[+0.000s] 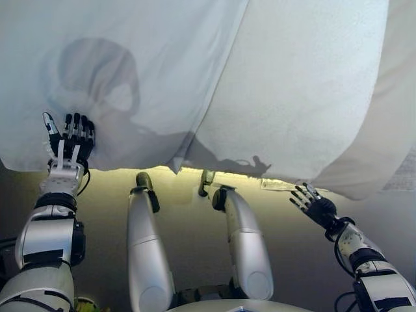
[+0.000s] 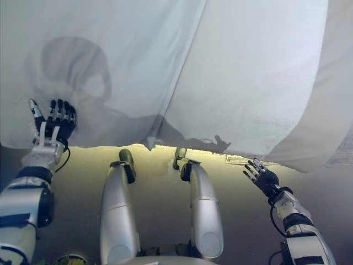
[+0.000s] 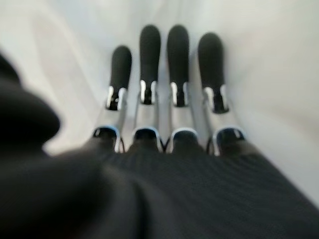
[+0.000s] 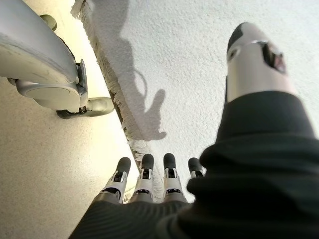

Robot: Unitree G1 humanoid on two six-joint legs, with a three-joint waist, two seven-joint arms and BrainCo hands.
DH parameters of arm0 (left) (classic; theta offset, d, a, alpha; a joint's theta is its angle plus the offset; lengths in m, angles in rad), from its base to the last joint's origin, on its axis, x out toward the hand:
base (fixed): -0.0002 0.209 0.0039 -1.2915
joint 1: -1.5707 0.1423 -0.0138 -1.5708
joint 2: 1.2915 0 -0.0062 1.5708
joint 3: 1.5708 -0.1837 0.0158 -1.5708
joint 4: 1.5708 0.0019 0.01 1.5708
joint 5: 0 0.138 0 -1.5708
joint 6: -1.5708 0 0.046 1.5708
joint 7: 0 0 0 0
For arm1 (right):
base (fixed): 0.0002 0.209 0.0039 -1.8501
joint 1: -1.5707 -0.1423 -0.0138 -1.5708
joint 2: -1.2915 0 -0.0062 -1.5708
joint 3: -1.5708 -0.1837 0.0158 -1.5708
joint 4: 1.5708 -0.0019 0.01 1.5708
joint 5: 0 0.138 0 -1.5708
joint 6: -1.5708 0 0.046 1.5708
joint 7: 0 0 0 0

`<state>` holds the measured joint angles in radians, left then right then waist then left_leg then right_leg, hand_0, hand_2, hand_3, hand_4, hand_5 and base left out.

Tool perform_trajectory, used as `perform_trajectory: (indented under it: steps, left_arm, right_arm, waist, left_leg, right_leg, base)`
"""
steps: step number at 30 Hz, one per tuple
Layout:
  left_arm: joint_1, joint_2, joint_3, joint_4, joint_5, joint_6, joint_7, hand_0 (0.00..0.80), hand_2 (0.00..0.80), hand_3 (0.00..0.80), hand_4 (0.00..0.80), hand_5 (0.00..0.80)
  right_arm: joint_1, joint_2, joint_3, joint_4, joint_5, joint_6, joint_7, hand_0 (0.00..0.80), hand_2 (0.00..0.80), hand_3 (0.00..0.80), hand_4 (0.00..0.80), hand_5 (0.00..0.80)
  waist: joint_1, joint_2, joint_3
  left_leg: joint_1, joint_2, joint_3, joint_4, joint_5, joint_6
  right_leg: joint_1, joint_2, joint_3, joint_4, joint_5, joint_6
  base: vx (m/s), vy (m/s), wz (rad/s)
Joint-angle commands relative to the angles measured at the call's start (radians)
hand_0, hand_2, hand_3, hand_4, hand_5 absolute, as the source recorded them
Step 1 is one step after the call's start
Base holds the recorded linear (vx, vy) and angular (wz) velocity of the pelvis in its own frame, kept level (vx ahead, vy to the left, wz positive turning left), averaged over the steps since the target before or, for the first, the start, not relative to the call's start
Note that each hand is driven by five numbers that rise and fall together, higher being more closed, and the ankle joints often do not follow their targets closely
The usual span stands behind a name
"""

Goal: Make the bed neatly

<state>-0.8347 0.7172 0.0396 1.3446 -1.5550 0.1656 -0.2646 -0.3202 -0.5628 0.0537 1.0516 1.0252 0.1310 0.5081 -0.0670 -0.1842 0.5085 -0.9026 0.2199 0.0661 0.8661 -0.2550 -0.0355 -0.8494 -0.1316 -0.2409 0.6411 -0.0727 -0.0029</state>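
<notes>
A white bed fills the upper part of the eye views. A smooth white sheet (image 1: 130, 58) covers its left half and a textured white blanket (image 1: 299, 91) overlaps it on the right, its fringed edge (image 4: 117, 104) hanging at the bed's near side. My left hand (image 1: 70, 140) is held above the sheet near the near edge, fingers straight (image 3: 159, 64). My right hand (image 1: 315, 205) is open, fingers spread, just below the blanket's near edge and apart from it; its fingers (image 4: 149, 174) show in the right wrist view.
Pale yellowish floor (image 1: 188, 227) runs along the bed's near side. A white pillow or folded cover (image 1: 393, 97) lies at the far right of the bed. A patterned rug edge (image 1: 403, 175) shows at the right.
</notes>
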Motion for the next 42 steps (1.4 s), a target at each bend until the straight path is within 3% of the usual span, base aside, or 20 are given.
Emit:
perform_trajectory:
  steps: [1, 6, 19, 26, 27, 28, 33, 34, 42]
  left_arm:
    - [-0.031, 0.066, -0.055, 0.087, 0.054, 0.066, 0.018, 0.000, 0.000, 0.000, 0.000, 0.000]
    - [-0.027, 0.061, -0.053, 0.108, 0.039, 0.092, 0.020, 0.000, 0.000, 0.000, 0.000, 0.000]
    - [0.108, -0.027, 0.007, 0.063, 0.052, 0.048, 0.010, 0.000, 0.000, 0.000, 0.000, 0.000]
    - [0.261, -0.106, 0.051, 0.043, 0.105, 0.039, 0.032, 0.000, 0.000, 0.000, 0.000, 0.000]
    - [0.297, -0.128, 0.059, 0.040, 0.113, 0.034, 0.028, 0.000, 0.000, 0.000, 0.000, 0.000]
    - [0.319, -0.141, 0.065, 0.038, 0.119, 0.031, 0.029, 0.000, 0.000, 0.000, 0.000, 0.000]
    - [0.447, -0.213, 0.107, 0.035, 0.172, 0.030, 0.032, 0.000, 0.000, 0.000, 0.000, 0.000]
    - [0.468, -0.225, 0.113, 0.034, 0.183, 0.033, 0.030, 0.000, 0.000, 0.000, 0.000, 0.000]
    - [0.603, -0.307, 0.139, 0.029, 0.260, 0.038, 0.016, 0.000, 0.000, 0.000, 0.000, 0.000]
  right_arm:
    - [-0.003, -0.054, 0.014, 0.026, 0.034, -0.007, 0.011, 0.000, 0.000, 0.000, 0.000, 0.000]
    - [0.001, -0.044, 0.018, 0.031, 0.039, -0.018, 0.028, 0.000, 0.000, 0.000, 0.000, 0.000]
    - [0.009, 0.040, 0.038, -0.043, 0.071, -0.044, -0.021, 0.000, 0.000, 0.000, 0.000, 0.000]
    - [0.045, 0.083, 0.006, -0.033, 0.045, -0.069, -0.018, 0.000, 0.000, 0.000, 0.000, 0.000]
    - [0.054, 0.089, -0.006, -0.030, 0.039, -0.073, -0.017, 0.000, 0.000, 0.000, 0.000, 0.000]
    - [0.062, 0.093, -0.010, -0.029, 0.038, -0.075, -0.015, 0.000, 0.000, 0.000, 0.000, 0.000]
    - [0.098, 0.111, -0.048, 0.005, 0.011, -0.093, 0.019, 0.000, 0.000, 0.000, 0.000, 0.000]
    - [0.105, 0.110, -0.058, 0.010, 0.006, -0.093, 0.026, 0.000, 0.000, 0.000, 0.000, 0.000]
    - [0.162, 0.124, -0.111, 0.043, -0.066, -0.097, 0.058, 0.000, 0.000, 0.000, 0.000, 0.000]
  waist:
    - [0.013, -0.061, 0.011]
    - [0.015, -0.070, 0.011]
    - [0.042, -0.075, 0.011]
    - [0.053, -0.044, -0.018]
    - [0.054, -0.041, -0.025]
    - [0.057, -0.034, -0.035]
    - [0.071, -0.018, -0.085]
    - [0.072, -0.019, -0.092]
    - [0.074, 0.024, -0.197]
  left_leg:
    - [-0.022, 0.006, -0.079, -0.002, -0.011, -0.043]
    - [-0.048, 0.004, -0.088, 0.013, -0.017, -0.041]
    - [0.054, 0.008, -0.066, -0.047, -0.015, -0.045]
    - [0.174, 0.007, -0.028, -0.128, 0.006, -0.059]
    - [0.186, 0.002, -0.016, -0.152, 0.042, -0.056]
    - [0.212, 0.005, -0.019, -0.158, 0.015, -0.064]
    - [0.313, 0.000, 0.003, -0.238, 0.041, -0.076]
    - [0.326, -0.006, 0.015, -0.264, 0.076, -0.071]
    - [0.546, -0.031, 0.072, -0.457, 0.135, -0.083]
  right_leg:
    - [0.000, -0.080, 0.074, -0.017, 0.065, 0.138]
    - [-0.020, -0.076, 0.073, -0.017, 0.072, 0.136]
    - [0.086, -0.074, 0.050, -0.080, 0.074, 0.149]
    - [0.200, -0.085, 0.045, -0.138, 0.062, 0.161]
    - [0.213, -0.091, 0.042, -0.160, 0.082, 0.152]
    - [0.233, -0.088, 0.047, -0.156, 0.055, 0.163]
    - [0.326, -0.105, 0.031, -0.210, 0.045, 0.167]
    - [0.342, -0.112, 0.022, -0.234, 0.067, 0.156]
    - [0.540, -0.099, -0.004, -0.386, 0.075, 0.155]
  base:
    - [-0.016, 0.006, -0.13]
    - [-0.023, -0.010, -0.09]
    - [-0.012, -0.080, 0.02]
    - [-0.004, -0.073, 0.02]
    - [0.024, -0.074, -0.02]
    - [0.031, -0.079, 0.04]
    - [0.045, -0.075, 0.03]
    - [-0.035, -0.072, 0.02]
    - [0.090, -0.042, 0.02]
